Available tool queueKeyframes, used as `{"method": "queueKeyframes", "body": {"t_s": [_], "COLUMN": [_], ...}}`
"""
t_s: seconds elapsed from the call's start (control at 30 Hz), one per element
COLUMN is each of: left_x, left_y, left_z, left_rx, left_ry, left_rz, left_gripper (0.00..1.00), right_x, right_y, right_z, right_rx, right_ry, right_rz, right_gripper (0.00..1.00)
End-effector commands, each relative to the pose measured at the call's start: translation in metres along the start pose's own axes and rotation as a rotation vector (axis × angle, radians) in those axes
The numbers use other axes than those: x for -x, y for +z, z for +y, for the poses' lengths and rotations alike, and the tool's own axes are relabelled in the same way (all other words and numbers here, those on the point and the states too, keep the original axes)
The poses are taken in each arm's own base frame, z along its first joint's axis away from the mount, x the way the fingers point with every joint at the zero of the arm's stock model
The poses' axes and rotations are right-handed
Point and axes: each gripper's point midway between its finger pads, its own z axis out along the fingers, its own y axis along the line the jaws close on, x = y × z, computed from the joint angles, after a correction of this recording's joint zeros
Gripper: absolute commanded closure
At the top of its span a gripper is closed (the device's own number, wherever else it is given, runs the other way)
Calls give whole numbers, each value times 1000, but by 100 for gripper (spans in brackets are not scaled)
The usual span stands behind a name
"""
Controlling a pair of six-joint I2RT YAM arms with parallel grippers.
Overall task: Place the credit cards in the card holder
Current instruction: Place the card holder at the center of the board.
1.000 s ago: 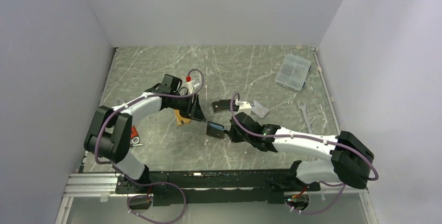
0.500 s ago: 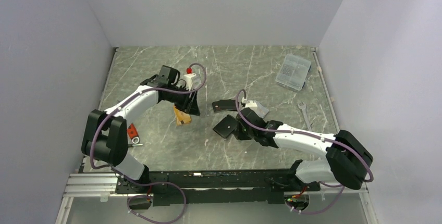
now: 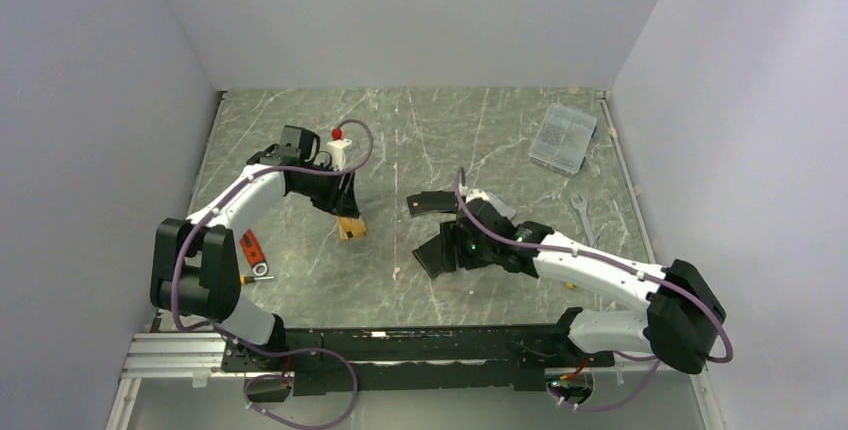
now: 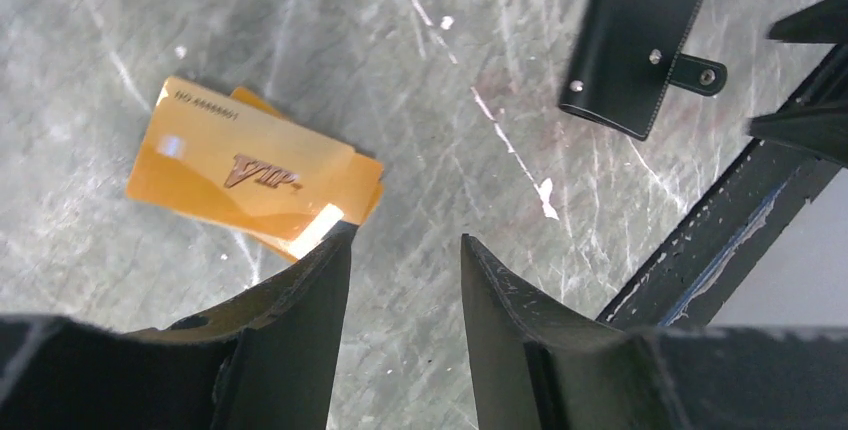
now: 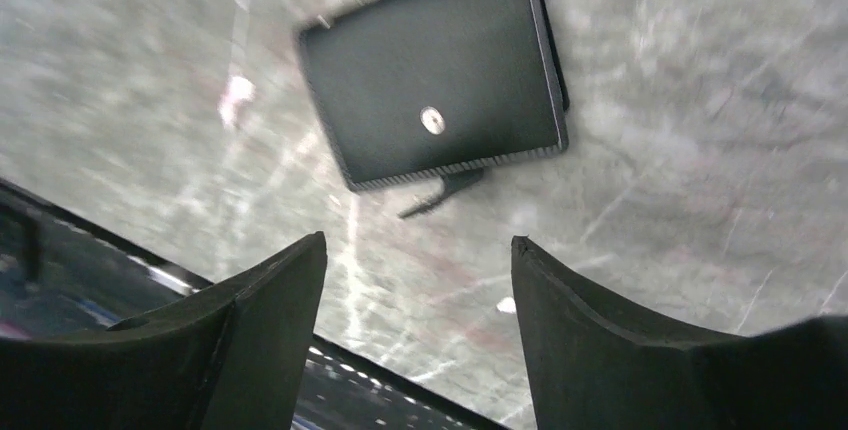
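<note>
My right gripper, clamped on the card holder a second earlier, had opened and let it go. It lay flat on the tabletop, mid-width toward the near edge. My left gripper hung part-open and empty over the gold cards. No card looked loaded yet; I judged a fresh grip was needed.

The left claw hangs just above the orange-gold cards. The right claw hovers beside the black card holder, which lies on the marbled surface.
</note>
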Motion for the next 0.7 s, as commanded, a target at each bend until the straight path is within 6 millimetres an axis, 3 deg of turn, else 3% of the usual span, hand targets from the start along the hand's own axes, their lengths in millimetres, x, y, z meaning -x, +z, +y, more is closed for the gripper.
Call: {"method": "queueKeyframes", "body": {"t_s": [0.0,0.1,0.3,0.43,0.57,0.67], "left_x": [0,-9,-25,-25,-25,-25], "left_y": [-8,-3,9,12,17,20], "left_z": [23,37,55,61,70,76], "left_rx": [61,63,75,63,86,102], "left_ry": [-91,-214,-362,-394,-411,-416], "left_rz": [-58,-83,-81,-99,-99,-97], "left_gripper": [51,51,51,50,51,51], "right_x": [78,112,148,161,168,168], "right_y": [-38,-35,10,42,71,92], "right_z": [35,62,107,121,131,134], "right_rx": [103,196,321,345,380,397], "right_ry": [-13,-14,-20,-16,4,21], "right_rz": [-188,-250,-254,-245,-230,-202], "right_gripper": [29,29,29,38,53,52]}}
